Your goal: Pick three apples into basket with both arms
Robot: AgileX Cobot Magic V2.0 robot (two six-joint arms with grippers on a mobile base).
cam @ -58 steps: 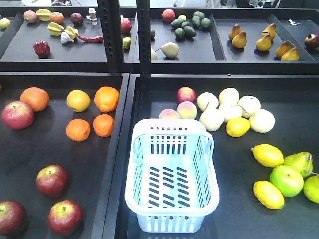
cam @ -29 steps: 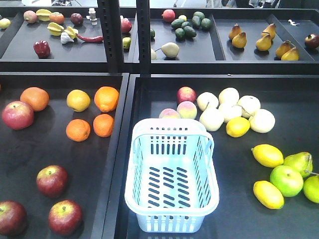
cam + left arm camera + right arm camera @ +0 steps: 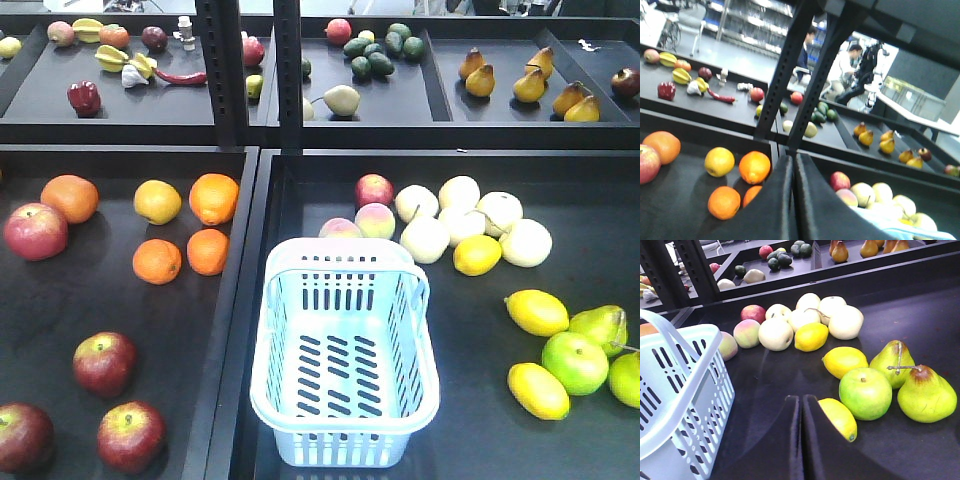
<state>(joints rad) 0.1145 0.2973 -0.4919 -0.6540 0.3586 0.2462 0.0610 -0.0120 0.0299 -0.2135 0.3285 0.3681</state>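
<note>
2 fully closed: left tool point(image 3: 792, 167), right tool point(image 3: 800, 407).

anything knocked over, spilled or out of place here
Nothing stands out. The basket stands upright and empty in the right tray, the three dark red apples lie apart in the left tray, and no fruit lies outside the trays.

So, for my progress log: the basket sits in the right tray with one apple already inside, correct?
No: the basket does sit in the right tray, but it is empty. The front-facing view shows the three dark red apples lying in the left tray.
</note>
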